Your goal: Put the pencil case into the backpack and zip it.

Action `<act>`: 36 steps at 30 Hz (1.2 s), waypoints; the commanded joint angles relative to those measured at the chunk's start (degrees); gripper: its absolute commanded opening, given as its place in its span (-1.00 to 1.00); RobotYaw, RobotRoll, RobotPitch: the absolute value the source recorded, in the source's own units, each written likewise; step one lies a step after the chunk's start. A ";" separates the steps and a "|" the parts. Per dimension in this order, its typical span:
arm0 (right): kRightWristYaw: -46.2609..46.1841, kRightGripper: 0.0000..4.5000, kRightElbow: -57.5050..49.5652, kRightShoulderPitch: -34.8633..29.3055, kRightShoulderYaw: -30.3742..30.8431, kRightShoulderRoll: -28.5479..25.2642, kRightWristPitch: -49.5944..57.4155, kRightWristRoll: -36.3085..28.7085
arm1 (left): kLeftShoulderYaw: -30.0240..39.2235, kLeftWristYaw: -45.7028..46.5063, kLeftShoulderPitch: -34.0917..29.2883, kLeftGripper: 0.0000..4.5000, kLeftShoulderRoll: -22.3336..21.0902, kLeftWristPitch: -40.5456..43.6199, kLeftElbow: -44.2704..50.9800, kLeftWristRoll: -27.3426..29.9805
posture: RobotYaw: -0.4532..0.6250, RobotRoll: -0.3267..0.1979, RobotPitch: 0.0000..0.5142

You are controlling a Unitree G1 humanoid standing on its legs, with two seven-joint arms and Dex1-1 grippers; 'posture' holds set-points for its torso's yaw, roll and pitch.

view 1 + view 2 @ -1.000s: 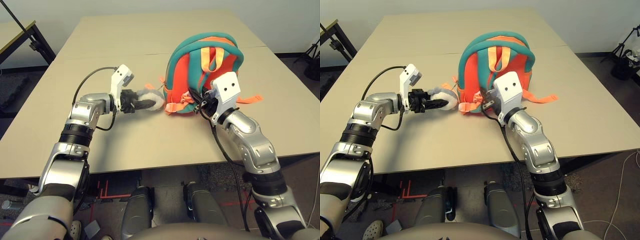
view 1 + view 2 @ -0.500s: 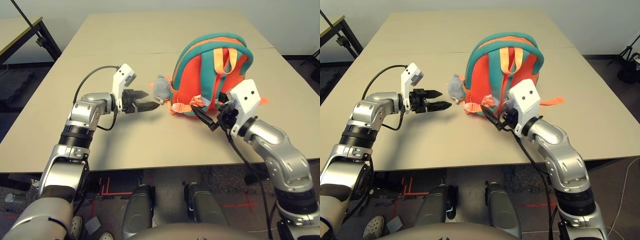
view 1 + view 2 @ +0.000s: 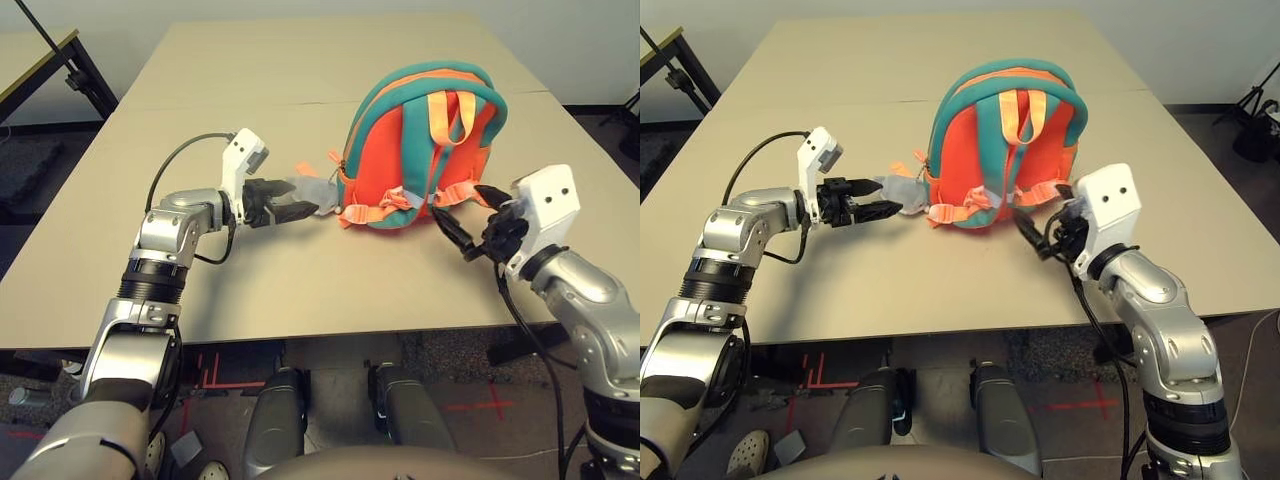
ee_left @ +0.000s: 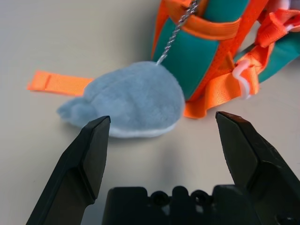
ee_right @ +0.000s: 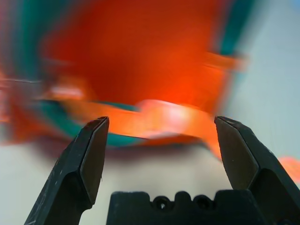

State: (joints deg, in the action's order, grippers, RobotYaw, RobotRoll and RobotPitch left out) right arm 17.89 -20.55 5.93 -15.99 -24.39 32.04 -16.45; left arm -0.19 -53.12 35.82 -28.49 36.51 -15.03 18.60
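The backpack (image 3: pixel 415 150), orange with teal trim, rests on the middle of the table with its orange straps facing me. Its grey-blue plush head (image 4: pixel 131 101) lies on the table to its left, hanging from a thin chain. My left gripper (image 3: pixel 298 200) is open just short of the plush, one finger on either side (image 4: pixel 162 122), touching nothing. To the right of the backpack's lower corner, my right gripper (image 3: pixel 462 212) is open and clear of the straps; its wrist view looks at the backpack (image 5: pixel 140 61) between wide fingers. The pencil case is out of view.
Loose orange strap ends (image 3: pixel 305 169) lie on the tan table (image 3: pixel 300 280) by the plush. A seam (image 3: pixel 220 105) crosses the table behind the backpack. A dark-framed table (image 3: pixel 60 60) stands at the far left.
The right gripper opened, let go of the backpack's straps and drew back to the right. The left gripper let go of the plush, which now lies just ahead of it. The camera view shifted.
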 commanded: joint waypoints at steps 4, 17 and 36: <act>-2.88 0.98 8.95 1.62 -4.79 0.84 -7.01 0.53 | 6.45 6.55 -3.02 1.00 0.96 -3.98 1.47 1.19 | -0.39 0.25 -0.44; 0.52 0.98 25.69 8.07 -5.53 1.91 -23.67 -1.37 | 19.28 26.18 -8.98 1.00 5.27 -19.78 -0.84 0.17 | -0.27 0.25 -0.35; 2.34 0.98 40.66 12.25 -5.18 -1.47 -34.03 1.06 | 25.35 38.99 -13.89 1.00 3.82 -37.12 -10.29 -2.24 | -0.20 0.25 -0.27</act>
State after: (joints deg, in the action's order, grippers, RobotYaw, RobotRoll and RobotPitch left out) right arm 20.52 18.80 17.90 -20.95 -25.27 -1.09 -16.09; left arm 24.88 -14.45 22.47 -23.98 0.21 -23.99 16.87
